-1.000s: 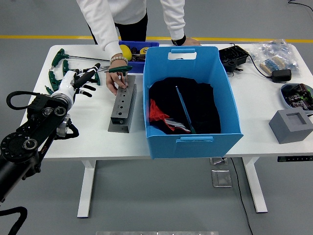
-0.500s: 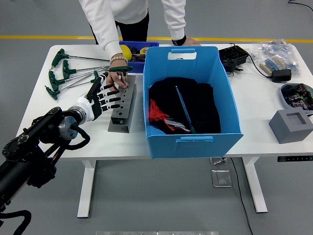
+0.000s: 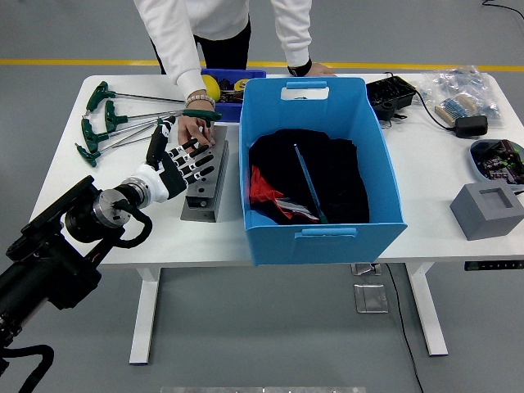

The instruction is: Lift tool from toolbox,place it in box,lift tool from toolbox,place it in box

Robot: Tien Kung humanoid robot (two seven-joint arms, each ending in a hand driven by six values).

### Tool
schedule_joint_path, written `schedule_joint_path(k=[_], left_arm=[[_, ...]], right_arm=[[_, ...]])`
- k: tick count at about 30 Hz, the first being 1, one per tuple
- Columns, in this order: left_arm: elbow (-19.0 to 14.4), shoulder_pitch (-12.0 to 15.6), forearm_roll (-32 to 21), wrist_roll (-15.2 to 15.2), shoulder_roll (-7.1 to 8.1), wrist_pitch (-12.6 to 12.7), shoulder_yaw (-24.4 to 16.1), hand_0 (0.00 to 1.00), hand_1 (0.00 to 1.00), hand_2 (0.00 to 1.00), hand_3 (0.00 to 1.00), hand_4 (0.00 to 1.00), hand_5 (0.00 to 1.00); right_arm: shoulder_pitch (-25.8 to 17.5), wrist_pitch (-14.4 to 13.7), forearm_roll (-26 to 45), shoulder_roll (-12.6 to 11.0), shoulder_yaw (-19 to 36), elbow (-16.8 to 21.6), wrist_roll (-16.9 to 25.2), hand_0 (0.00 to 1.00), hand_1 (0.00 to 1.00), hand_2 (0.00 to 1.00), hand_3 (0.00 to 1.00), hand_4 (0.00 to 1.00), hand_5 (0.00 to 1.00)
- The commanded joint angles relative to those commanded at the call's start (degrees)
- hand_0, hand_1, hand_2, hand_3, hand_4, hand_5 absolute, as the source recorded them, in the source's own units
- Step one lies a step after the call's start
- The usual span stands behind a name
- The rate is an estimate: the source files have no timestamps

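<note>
Head view. The robot's left hand (image 3: 176, 164) is stretched over the near end of the grey tool holder (image 3: 206, 178), fingers (image 3: 199, 160) spread wide and gripping nothing.

Just beyond its fingertips, a person's hand (image 3: 194, 131) rests on the holder's far end and holds a green-handled tool (image 3: 199, 115).

More green T-handle wrenches (image 3: 105, 115) lie on the white table (image 3: 123, 221) to the left of the robot hand, apart from it.

The big blue box (image 3: 322, 221) stands right of the hand, just beside the holder, with dark cloth (image 3: 327, 176) inside.

The person's other hand (image 3: 307, 70) rests behind the box.
</note>
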Motion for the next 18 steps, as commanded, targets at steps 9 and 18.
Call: schedule_joint_path(k=[9, 18], left_arm=[[4.5, -2.9, -0.3, -1.3, -0.62, -0.9, 2.1, 0.397, 0.593, 0.735, 0.895, 0.85, 0.948], [8.3, -4.8, -1.5, -2.0, -1.74, -1.6, 4.1, 0.396, 0.591, 0.734, 0.89, 0.855, 0.95]], right_arm=[[0.4, 0.0, 0.7, -0.1, -0.8, 0.0, 0.1, 0.622, 0.613, 0.686, 0.534, 0.784, 0.574], [0.5, 0.2, 0.7, -0.2, -1.2, 0.0, -0.1, 0.622, 0.612, 0.687, 0.534, 0.784, 0.574]])
